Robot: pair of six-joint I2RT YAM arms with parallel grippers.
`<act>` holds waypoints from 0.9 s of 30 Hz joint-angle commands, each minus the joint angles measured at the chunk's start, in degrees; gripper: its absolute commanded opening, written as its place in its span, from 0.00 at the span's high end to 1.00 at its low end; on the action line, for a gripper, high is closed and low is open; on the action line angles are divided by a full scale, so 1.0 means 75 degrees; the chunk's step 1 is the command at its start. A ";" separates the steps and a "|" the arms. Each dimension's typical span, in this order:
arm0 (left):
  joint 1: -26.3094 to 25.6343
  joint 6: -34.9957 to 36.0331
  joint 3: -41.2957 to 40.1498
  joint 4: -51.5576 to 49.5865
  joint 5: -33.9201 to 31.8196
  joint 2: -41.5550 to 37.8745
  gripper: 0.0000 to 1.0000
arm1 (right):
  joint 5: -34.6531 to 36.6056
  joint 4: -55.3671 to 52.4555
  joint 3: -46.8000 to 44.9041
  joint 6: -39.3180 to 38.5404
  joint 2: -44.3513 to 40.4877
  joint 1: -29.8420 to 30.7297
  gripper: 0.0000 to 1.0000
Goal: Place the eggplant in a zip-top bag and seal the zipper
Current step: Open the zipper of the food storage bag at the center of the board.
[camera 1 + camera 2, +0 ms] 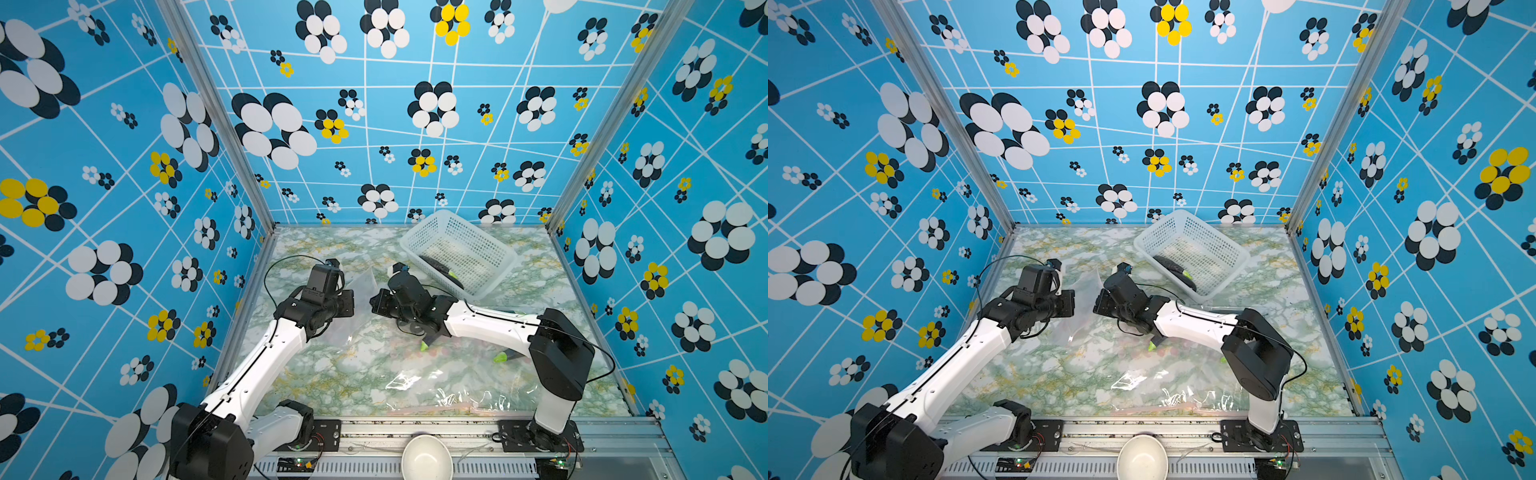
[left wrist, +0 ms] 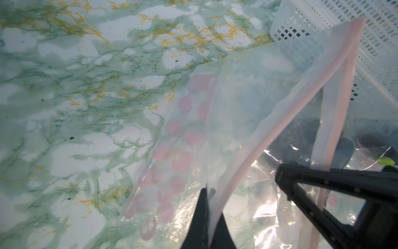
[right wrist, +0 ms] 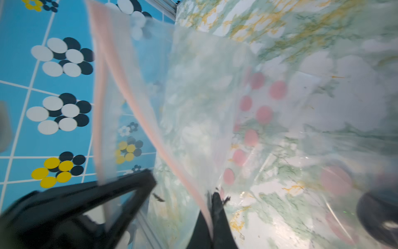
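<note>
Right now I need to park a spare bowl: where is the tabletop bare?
Bare: far-left corner between left arm and back wall; strip between basket and right wall. Crowded: the middle, with zip-top bag, eggplants, clear plastic near the front.

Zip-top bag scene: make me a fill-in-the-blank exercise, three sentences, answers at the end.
1. The left gripper and right gripper both pinch the ___ zipper strip of the zip-top bag.
2. The white basket holds a dark ___ with a green stem.
3. The bowl by the front rail is coloured ___.
Missing: pink; eggplant; white.
</note>
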 commanded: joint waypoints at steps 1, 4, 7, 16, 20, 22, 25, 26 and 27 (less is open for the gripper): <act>-0.0070 0.0249 0.0810 -0.1156 -0.0564 -0.0024 1.00 | -0.0117 -0.0065 -0.0441 0.0079 -0.0156 -0.0352 0.96; -0.0066 0.0364 0.1461 -0.1915 -0.0771 0.0035 1.00 | -0.0144 -0.0179 -0.0644 -0.0124 -0.0199 -0.0521 0.96; -0.0073 0.0463 0.1944 -0.2421 -0.0763 0.0103 1.00 | -0.0122 -0.0316 -0.0769 -0.0340 -0.0282 -0.0594 0.95; -0.0156 0.0309 0.2041 -0.2436 -0.0615 0.0148 1.00 | -0.0933 -0.0397 -0.0324 -0.0819 0.0092 -0.0396 0.92; -0.0190 0.0017 0.1477 -0.2024 -0.0459 0.0110 1.00 | -0.1053 -0.0299 -0.0119 -0.0889 0.0192 -0.0386 0.85; -0.0222 -0.0307 0.1163 -0.1682 -0.0191 0.0149 1.00 | -0.1089 -0.0301 0.0039 -0.0926 0.0299 -0.0380 0.84; -0.0316 -0.0590 0.1264 -0.1784 -0.0163 0.0168 1.00 | -0.1382 0.0017 0.0523 -0.0954 0.0667 -0.0355 0.87; -0.0351 -0.0540 0.1480 -0.1975 -0.0384 0.0106 1.00 | -0.1512 -0.0010 0.0881 -0.0957 0.0871 -0.0337 0.87; -0.0370 -0.0424 0.1712 -0.2162 -0.0607 0.0027 1.00 | -0.1598 -0.0067 0.1218 -0.1028 0.1019 -0.0286 0.87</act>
